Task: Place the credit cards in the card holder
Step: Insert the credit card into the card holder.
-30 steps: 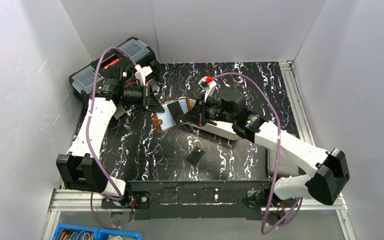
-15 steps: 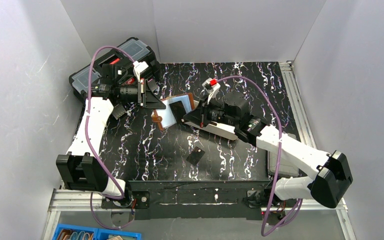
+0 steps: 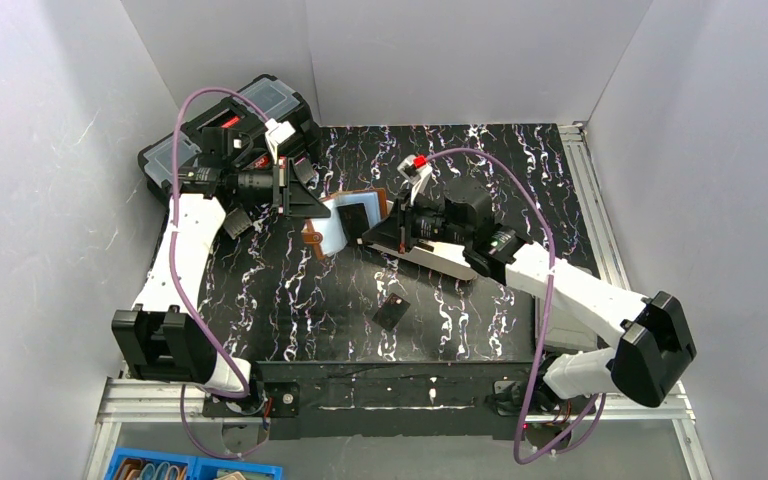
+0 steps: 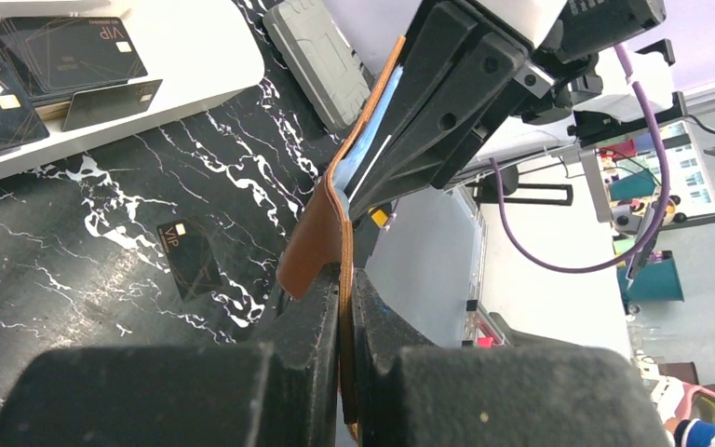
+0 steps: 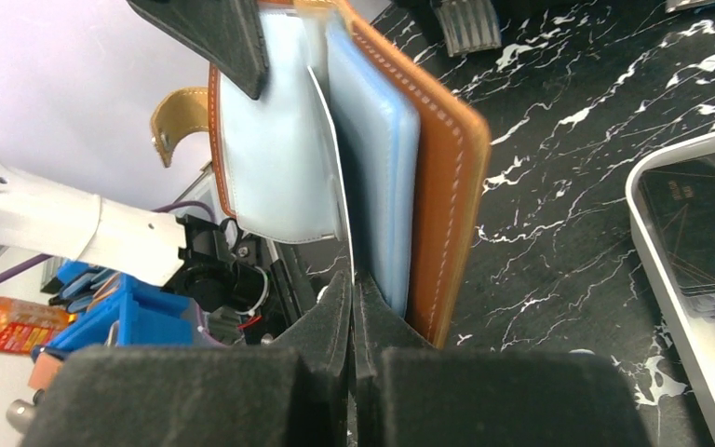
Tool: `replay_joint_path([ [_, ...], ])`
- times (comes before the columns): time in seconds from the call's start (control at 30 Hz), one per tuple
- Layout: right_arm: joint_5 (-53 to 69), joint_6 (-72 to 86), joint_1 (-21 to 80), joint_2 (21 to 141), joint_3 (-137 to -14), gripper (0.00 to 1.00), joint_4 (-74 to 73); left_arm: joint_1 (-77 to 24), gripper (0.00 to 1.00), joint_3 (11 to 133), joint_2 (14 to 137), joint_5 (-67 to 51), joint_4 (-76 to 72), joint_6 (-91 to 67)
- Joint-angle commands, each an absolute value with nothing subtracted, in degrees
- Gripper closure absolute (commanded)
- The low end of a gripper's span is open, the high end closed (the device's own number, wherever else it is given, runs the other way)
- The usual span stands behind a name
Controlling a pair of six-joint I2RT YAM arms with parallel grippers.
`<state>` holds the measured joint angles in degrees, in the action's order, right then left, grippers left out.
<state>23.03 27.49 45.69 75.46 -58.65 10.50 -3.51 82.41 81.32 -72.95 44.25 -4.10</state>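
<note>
Right now we see the card holder (image 3: 338, 228) held up off the surface (image 3: 290, 300), open, between the two arms. The left jaws, at its 9 o'clock, are clamped on its brown leather edge. The right jaws, at its 4 o'clock, are pinched shut on a thin dark credit card (image 3: 360, 214) set against the blue-grey lining. A loose credit card (image 3: 391, 312) lies on the surface at the holder's 6 o'clock. More cards (image 4: 56, 51) sit in the white tray (image 4: 214, 56).

Wht arms (image 3: 185, 255), purple cables (image 3: 173, 200), blk left hand (image 4: 345, 279), right hand (image 5: 352, 279).
</note>
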Motion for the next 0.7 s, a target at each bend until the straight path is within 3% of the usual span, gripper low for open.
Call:
replay_joint_path([
  [0.0,29.9,28.2,44.3,76.7,-61.5,0.99,13.4,-4.3,1.00,86.6,79.7,-80.3,52.3,5.0],
  [0.27,33.0,26.1,42.8,76.3,-62.0,0.99,11.6,-6.7,1.00,92.1,84.2,-77.7,78.3,32.6],
  [0.67,34.6,26.6,43.1,78.5,-64.0,0.99,12.9,-10.0,1.00,91.6,82.2,-74.8,76.1,32.6],
])
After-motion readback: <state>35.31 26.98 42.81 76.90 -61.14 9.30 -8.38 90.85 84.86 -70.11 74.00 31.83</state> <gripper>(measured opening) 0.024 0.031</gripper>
